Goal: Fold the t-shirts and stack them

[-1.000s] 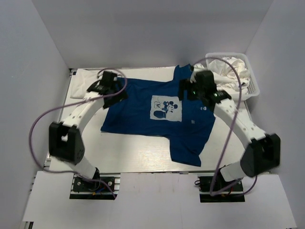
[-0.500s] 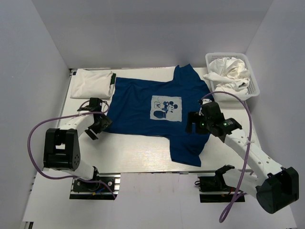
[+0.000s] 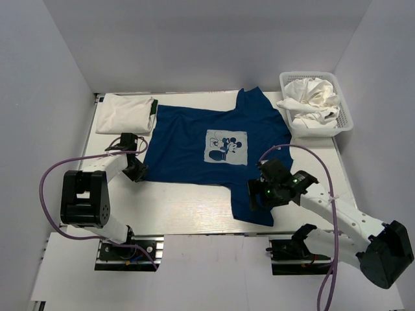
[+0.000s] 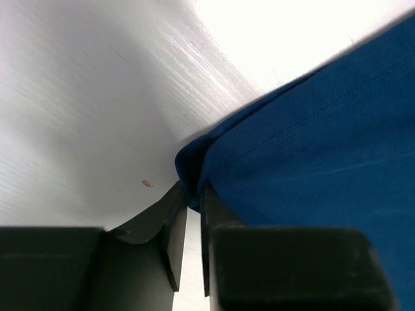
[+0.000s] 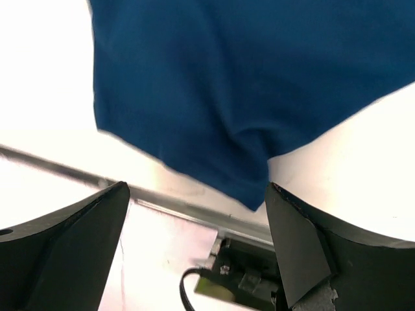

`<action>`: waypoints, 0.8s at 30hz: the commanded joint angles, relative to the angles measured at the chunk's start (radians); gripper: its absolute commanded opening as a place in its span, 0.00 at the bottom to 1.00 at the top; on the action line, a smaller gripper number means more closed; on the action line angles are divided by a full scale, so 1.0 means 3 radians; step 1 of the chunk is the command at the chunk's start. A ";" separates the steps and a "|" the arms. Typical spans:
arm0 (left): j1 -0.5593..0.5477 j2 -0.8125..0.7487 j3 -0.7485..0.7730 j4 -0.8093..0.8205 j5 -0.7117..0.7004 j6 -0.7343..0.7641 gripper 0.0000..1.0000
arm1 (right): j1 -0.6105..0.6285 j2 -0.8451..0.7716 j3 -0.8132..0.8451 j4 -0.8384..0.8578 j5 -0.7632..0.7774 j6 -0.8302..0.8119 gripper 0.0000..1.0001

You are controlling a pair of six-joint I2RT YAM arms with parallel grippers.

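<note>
- A folded white t-shirt (image 3: 124,113) with dark edging along its right side is laid at the far-left corner of the surface (image 3: 188,208).
- The left gripper (image 3: 137,170) is set low on the surface at the near-left corner of the blue t-shirt (image 3: 188,142). In the left wrist view its fingers are clenched on that corner, with the hem pinched between them.
- The blue t-shirt is spread flat mid-surface, print side up. The print (image 3: 226,147) is a pale square with a cartoon mouse; whether it carries lettering cannot be told at this size.
- The right gripper (image 3: 259,194) is held over the shirt part that reaches toward the near edge. Its fingers are spread wide and nothing is grasped.
- More white t-shirts (image 3: 311,100) are bunched in the white lattice basket (image 3: 345,123) at the far-right corner.
</note>
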 commanded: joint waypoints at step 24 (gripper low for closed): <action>0.0056 -0.0147 0.0137 -0.0089 -0.0020 0.0032 0.00 | 0.1180 0.0663 -0.0240 0.0131 0.0147 0.0179 0.00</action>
